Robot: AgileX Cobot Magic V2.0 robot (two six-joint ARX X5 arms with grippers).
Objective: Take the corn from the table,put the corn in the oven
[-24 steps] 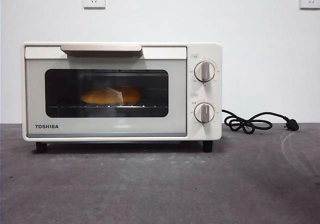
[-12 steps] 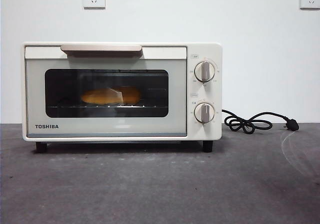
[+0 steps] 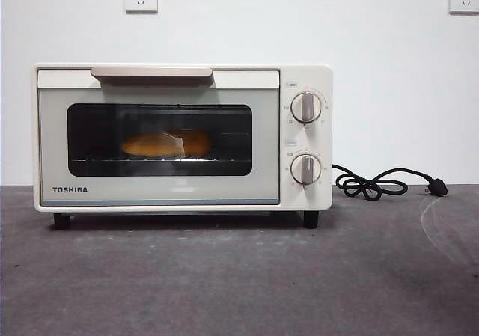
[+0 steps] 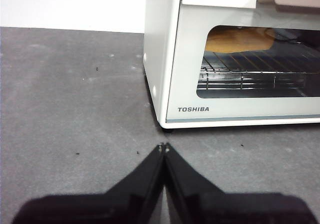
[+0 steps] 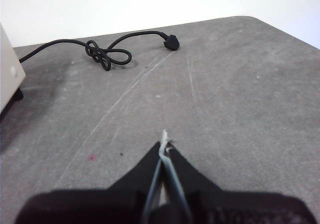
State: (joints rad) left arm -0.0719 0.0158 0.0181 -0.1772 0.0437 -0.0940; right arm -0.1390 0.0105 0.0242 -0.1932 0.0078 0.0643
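white wall, grey table (image 3: 239, 276) | corn (image 3: 166, 144) on rack inside closed oven (image 3: 179, 138) | left gripper (image 4: 163, 147) pinched empty at oven's 7 o'clock corner; right gripper (image 5: 165, 146) pinched empty near cord (image 5: 100, 52) | judged done (leave door alone, keep arms parked)

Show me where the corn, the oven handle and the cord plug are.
corn (image 3: 165, 144), front view, middle of the cob behind the glass.
oven handle (image 3: 151, 72), front view, middle of the bar.
cord plug (image 5: 171, 43), right wrist view, plug body.
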